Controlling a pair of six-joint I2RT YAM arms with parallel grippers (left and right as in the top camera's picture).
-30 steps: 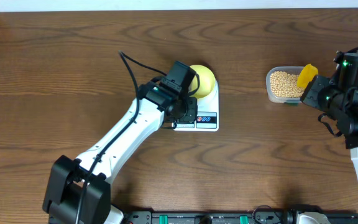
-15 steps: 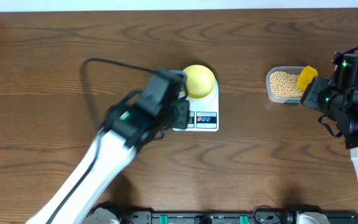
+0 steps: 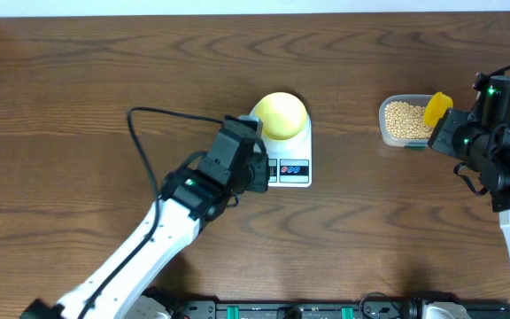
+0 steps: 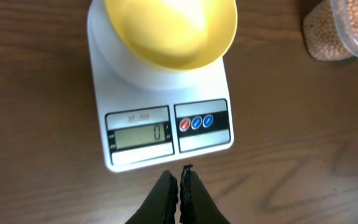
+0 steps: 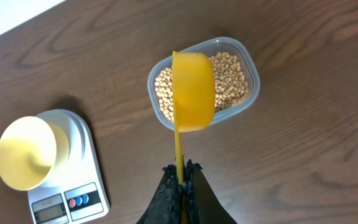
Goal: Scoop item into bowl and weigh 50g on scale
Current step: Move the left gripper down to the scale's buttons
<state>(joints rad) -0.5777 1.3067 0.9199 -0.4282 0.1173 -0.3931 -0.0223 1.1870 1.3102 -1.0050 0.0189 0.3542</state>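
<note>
The white scale [image 3: 294, 175] stands mid-table with the empty pale-yellow bowl [image 3: 282, 115] on its platform; its display [image 4: 139, 135] reads 0. My left gripper [image 4: 180, 177] is shut and empty, hovering just off the scale's display end [image 3: 260, 175]. The beige beans [image 5: 232, 78] fill a clear tub [image 5: 252, 93] at the right. My right gripper [image 5: 181, 171] is shut on the thin handle of a bright yellow scoop [image 5: 193, 90], whose cup hangs over the tub's right end. I cannot see whether the scoop holds beans.
The tub [image 3: 388, 133] sits about a hand's width to the right of the scale. A black rail [image 3: 308, 310] runs along the table's front edge. The left arm's cable [image 3: 144, 142] loops above the table to the left of the scale.
The left arm has risen a little, uncovering more of the bowl. The right arm and scoop have not moved.
</note>
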